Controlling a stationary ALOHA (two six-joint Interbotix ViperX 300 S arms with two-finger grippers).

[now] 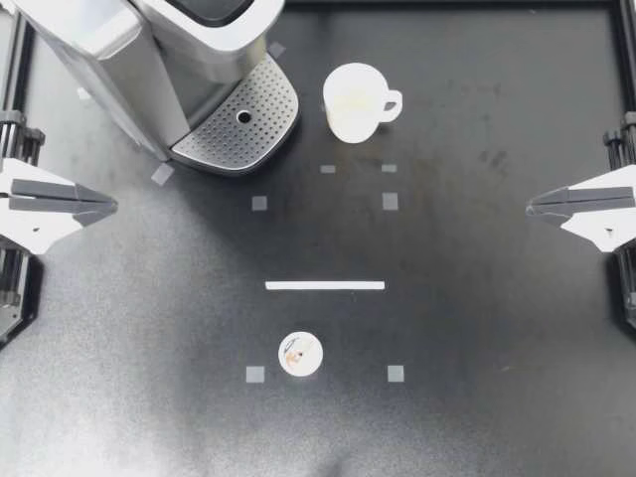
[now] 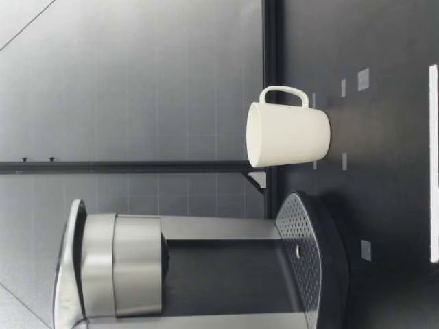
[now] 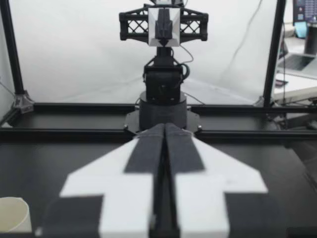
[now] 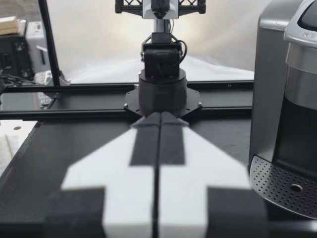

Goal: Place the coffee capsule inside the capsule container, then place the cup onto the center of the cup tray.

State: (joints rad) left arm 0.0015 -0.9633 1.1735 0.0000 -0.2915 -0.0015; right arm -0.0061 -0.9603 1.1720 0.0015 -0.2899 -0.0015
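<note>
A small round coffee capsule (image 1: 299, 353) lies on the black table near the front, below a white tape strip. The white cup (image 1: 354, 101) stands upright at the back, handle pointing right; in the low view the cup (image 2: 288, 136) stands beside the machine. The coffee machine (image 1: 149, 60) fills the back left, its perforated cup tray (image 1: 243, 124) bare. At the left edge my left gripper (image 1: 111, 206) is shut and holds nothing. Opposite it, at the right edge, my right gripper (image 1: 530, 208) is shut too, with nothing in it. Both are far from the capsule and cup.
Small grey tape squares (image 1: 390, 201) mark the table around the middle and front. A black frame rail (image 1: 624, 119) borders the table. The cup's rim (image 3: 12, 213) shows beside my left gripper (image 3: 163, 131). The cup tray (image 4: 287, 186) lies far from my right gripper (image 4: 159, 119).
</note>
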